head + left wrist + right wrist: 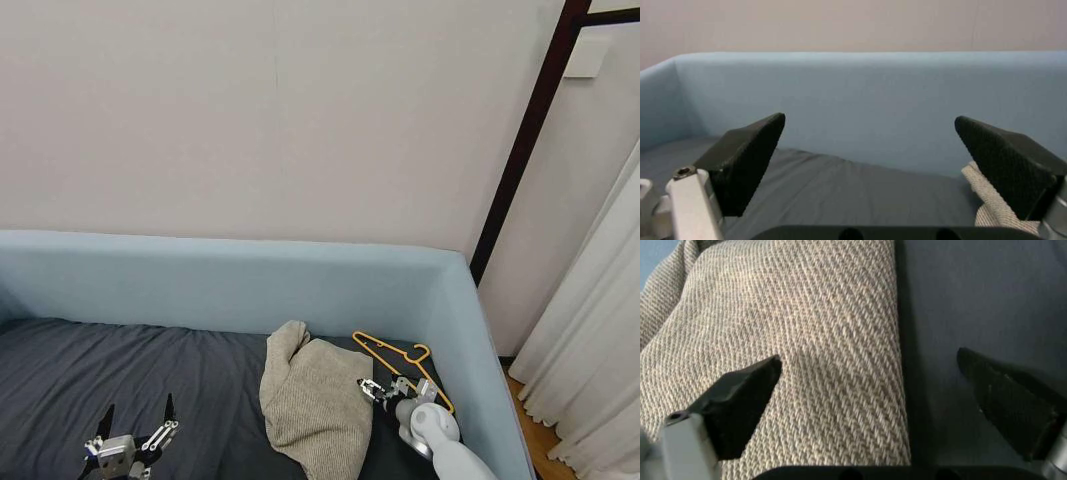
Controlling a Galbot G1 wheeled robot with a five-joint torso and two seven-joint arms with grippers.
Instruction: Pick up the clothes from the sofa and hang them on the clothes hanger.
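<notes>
Knit garment (315, 405), beige, lies crumpled on the dark seat (120, 360) of the blue sofa (230, 280), toward its right end. Orange hanger (366, 340) lies flat just beside it, in the back right corner of the seat, nothing hung on it yet.

Right gripper (370, 390) is low at the garment's right edge, fingers (740, 400) apart and holding nothing. Left gripper (138, 415) hovers over bare seat toward the left end, well apart from the garment, fingers also spread wide.

Risks, as I judge them:
- The right fingers straddle the garment's straight edge, one over knit and one over seat. Closing here could nip a thin bit of hem that slips out on the lift, or catch the seat cover with it
- The knit looks loose and heavy, so a one-point grab would likely let it hang in a bunch, awkward to thread onto the hanger
- The hanger is close by the right arm, and a sideways sweep could knock it against the sofa's side

View differences: the right wrist view shows the weave and where the edge runs between the fingers, but not whether they touch the cloth. The head view gives hanger, garment and both arms together. The left wrist view shows the sofa back and a scrap of knit behind one finger
</notes>
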